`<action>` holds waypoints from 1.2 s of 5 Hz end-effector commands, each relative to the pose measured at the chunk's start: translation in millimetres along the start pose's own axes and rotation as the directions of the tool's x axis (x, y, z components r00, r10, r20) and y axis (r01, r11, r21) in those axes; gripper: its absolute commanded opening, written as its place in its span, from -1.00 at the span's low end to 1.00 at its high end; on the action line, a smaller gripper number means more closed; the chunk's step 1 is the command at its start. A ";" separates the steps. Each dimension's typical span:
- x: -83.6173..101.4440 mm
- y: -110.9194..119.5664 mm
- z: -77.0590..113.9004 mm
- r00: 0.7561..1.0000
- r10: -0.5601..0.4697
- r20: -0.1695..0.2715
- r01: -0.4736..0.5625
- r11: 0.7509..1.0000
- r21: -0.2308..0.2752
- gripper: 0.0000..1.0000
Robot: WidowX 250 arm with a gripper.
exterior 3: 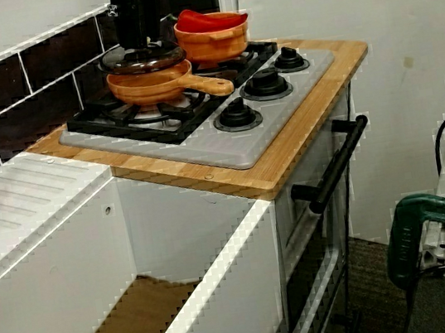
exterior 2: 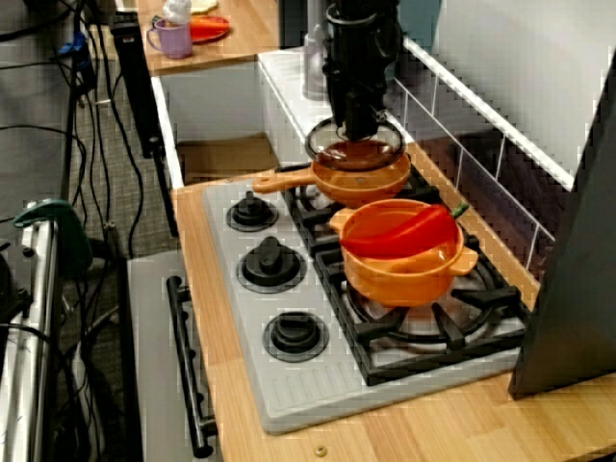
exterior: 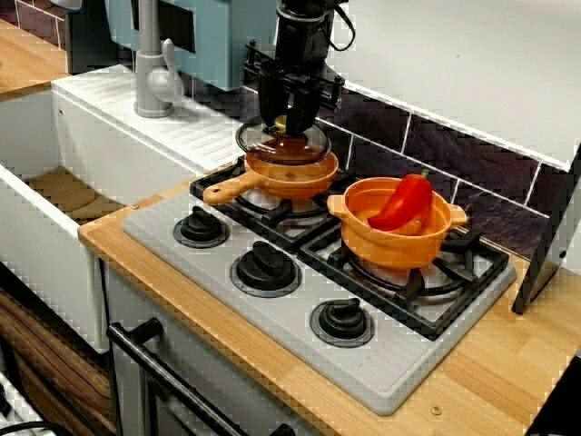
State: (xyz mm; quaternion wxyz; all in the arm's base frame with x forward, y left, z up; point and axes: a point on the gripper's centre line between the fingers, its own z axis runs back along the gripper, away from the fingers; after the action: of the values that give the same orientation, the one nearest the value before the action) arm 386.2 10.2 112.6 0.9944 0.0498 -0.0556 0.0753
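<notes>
My gripper pinched the lid at its top from straight above, so it hung level over the pan (rim contact unclear), beside the pot.

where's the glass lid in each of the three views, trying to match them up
View from the front: glass lid at upper centre, held in the claw just above the long-handled pan.
View along the counter: upper centre, behind the orange pot.
View across the sink: near the top, left of centre.
Shared landmark: the orange pot holding the red pepper, on the burner next to the lid in all three.
</notes>
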 end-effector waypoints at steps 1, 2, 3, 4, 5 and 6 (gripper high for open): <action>3.0 -1.5 18.0 0.999 0.005 0.051 -0.004 1.000 -0.018 -1.00; -1.0 -4.5 16.7 0.998 0.018 0.065 -0.017 1.000 -0.016 -1.00; -4.2 -9.6 10.7 0.997 0.019 0.070 -0.018 1.000 -0.006 -1.00; -3.2 -12.9 8.1 0.997 0.024 0.070 -0.023 1.000 -0.004 -1.00; 1.4 -14.4 7.7 0.997 0.032 0.063 -0.032 0.999 -0.005 -1.00; 6.3 -12.9 9.2 0.997 0.044 0.062 -0.044 0.999 -0.010 -1.00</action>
State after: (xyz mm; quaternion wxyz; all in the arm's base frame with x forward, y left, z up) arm 386.1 -5.8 104.2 0.9927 0.0495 -0.0609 0.0917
